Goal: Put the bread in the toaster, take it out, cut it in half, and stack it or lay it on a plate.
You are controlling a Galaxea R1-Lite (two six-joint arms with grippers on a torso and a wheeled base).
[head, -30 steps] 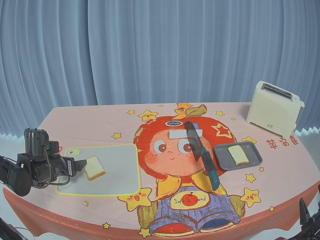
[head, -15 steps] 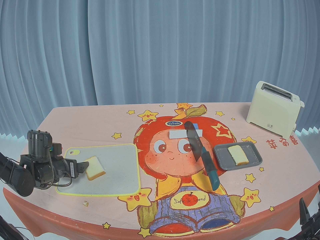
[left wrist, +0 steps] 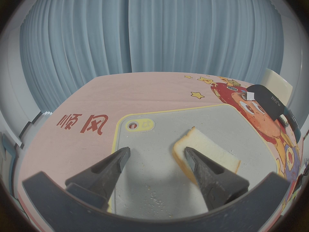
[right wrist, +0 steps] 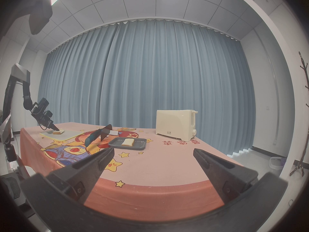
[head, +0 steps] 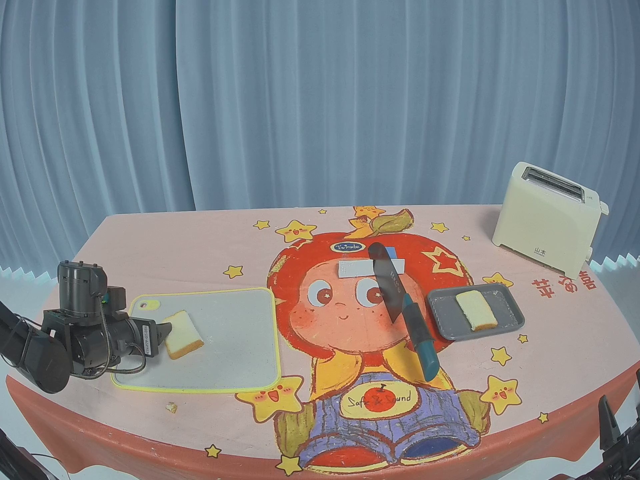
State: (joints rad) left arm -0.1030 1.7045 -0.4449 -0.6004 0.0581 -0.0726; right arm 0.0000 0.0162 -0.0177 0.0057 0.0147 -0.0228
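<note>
Cutting board bears bread half; wrist views show left claw spread beside it, right claw spread.

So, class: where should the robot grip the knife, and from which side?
Grip the knife by its teal handle, from above, fingers across its narrow width. The handle points toward the robot; the blade points away, propped on a white block.

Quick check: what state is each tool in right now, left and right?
Left tool: open, gripping nothing; the pale half slice of bread lies by one finger.
Right tool: open, empty.
</note>
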